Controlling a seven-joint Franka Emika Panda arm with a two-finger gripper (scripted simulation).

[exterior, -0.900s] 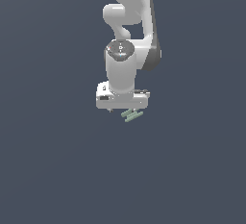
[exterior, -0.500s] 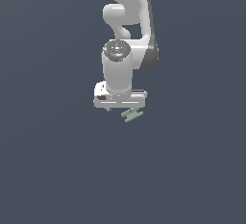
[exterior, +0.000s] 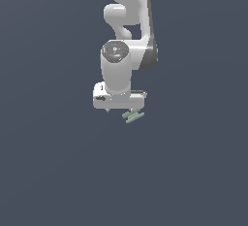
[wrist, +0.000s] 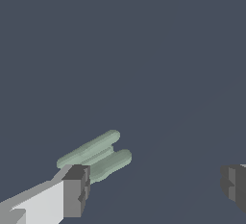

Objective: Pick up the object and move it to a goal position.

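The object (exterior: 133,116) is a tiny pale green piece of two short parallel bars lying on the dark grey floor. It sits just below the white gripper hand (exterior: 119,107) in the exterior view, towards that view's right. In the wrist view the object (wrist: 96,155) lies close beside one fingertip (wrist: 74,189), off the middle of the gap. The other fingertip (wrist: 234,184) is far from it. The gripper (wrist: 153,187) is wide open and empty, above the floor.
The white arm (exterior: 128,31) rises from the hand to the upper edge of the exterior view. All around is plain dark grey floor with no other objects in view.
The arm's wrist and hand have shifted slightly towards the exterior view's left. The green object has not moved.
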